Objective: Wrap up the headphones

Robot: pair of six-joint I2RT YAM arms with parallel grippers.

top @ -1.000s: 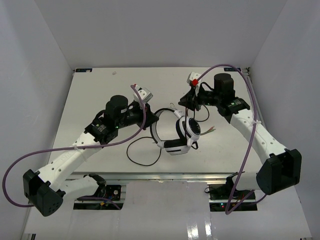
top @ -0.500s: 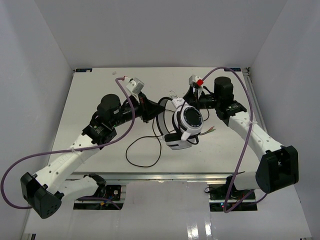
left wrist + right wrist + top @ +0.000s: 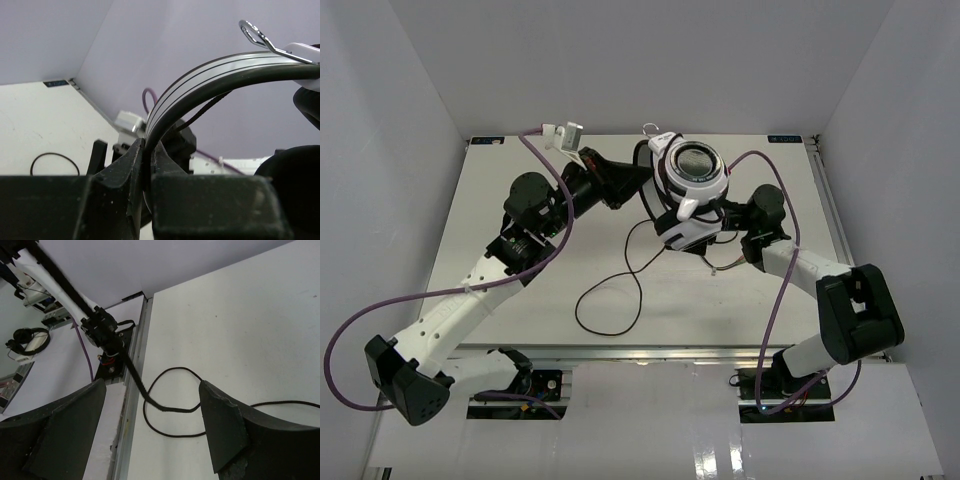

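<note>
Held clear of the table [image 3: 500, 210], in the upper centre of the overhead view: the headphones [image 3: 692, 188], one round black-faced earcup [image 3: 695, 163] turned up toward the camera, the other earcup [image 3: 682, 230] hanging just below it.

Clamped by the left gripper [image 3: 640, 187] on the headband [image 3: 210, 67]. In the left wrist view, both fingers [image 3: 125, 170] pressed tight against the band at lower centre, the white striped arc rising out of the jaws toward the upper right, a thin metal slider loop [image 3: 255, 32] at its far end. Part of a dark earcup at the right edge of that frame.

Spread wide and holding nothing: the right gripper [image 3: 152, 385], its two dark fingers at the lower left and lower right of the wrist frame, the black cord hanging between them, the table beyond. Seemingly tucked just under the lower earcup in the overhead view, though mostly hidden there.

Trailing down from the headphones to the table: the thin black cord [image 3: 610, 300], lying in a loose loop left of centre. Also visible below the open right jaws, curled on the white surface.
</note>
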